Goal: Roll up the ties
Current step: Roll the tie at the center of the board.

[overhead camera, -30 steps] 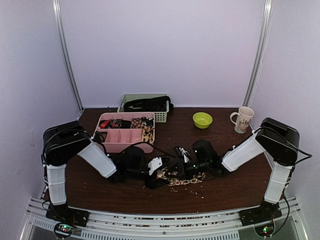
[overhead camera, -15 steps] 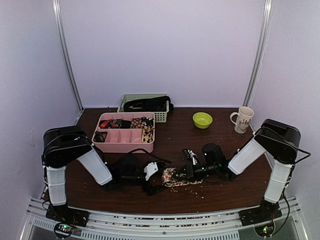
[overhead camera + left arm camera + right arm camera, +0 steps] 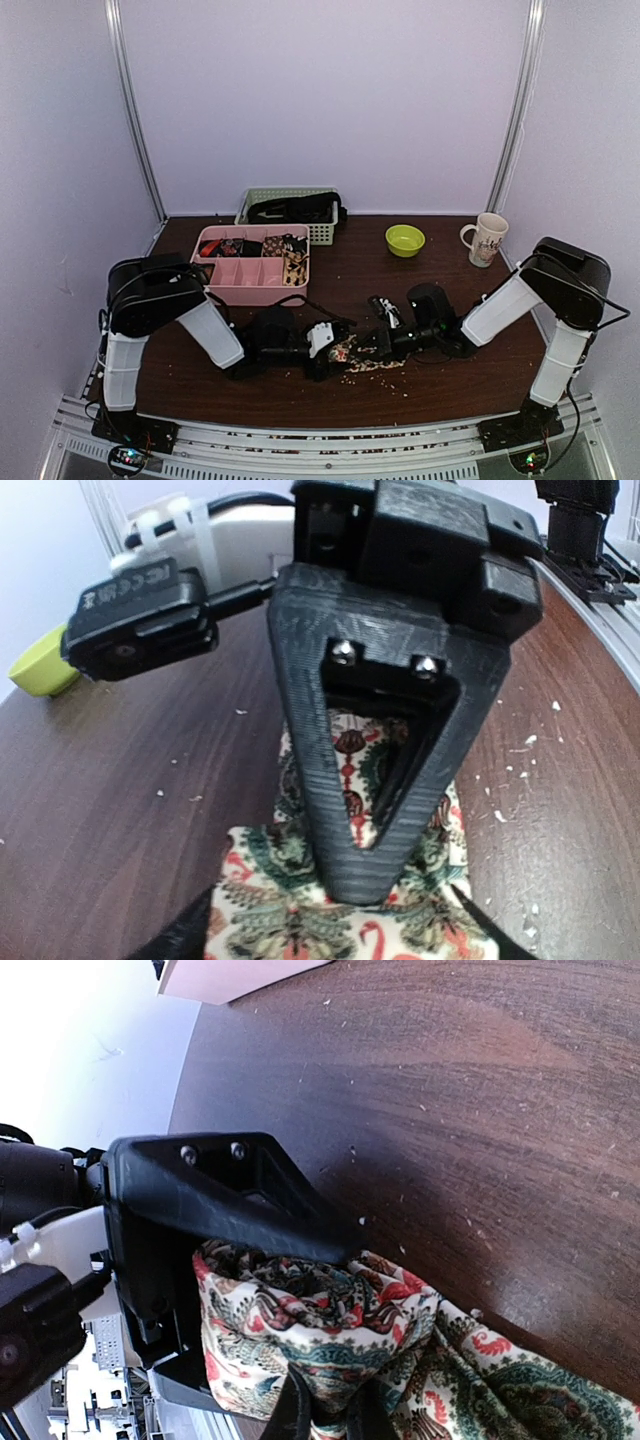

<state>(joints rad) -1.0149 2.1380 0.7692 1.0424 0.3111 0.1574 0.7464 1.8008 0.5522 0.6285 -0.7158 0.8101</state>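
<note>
One paisley tie [image 3: 372, 360] by the tabletop [image 3: 450, 290] front edge — right hand [image 3: 325, 1412] is clamping it; left hand [image 3: 330, 930] is straddling it, grip unclear.
</note>
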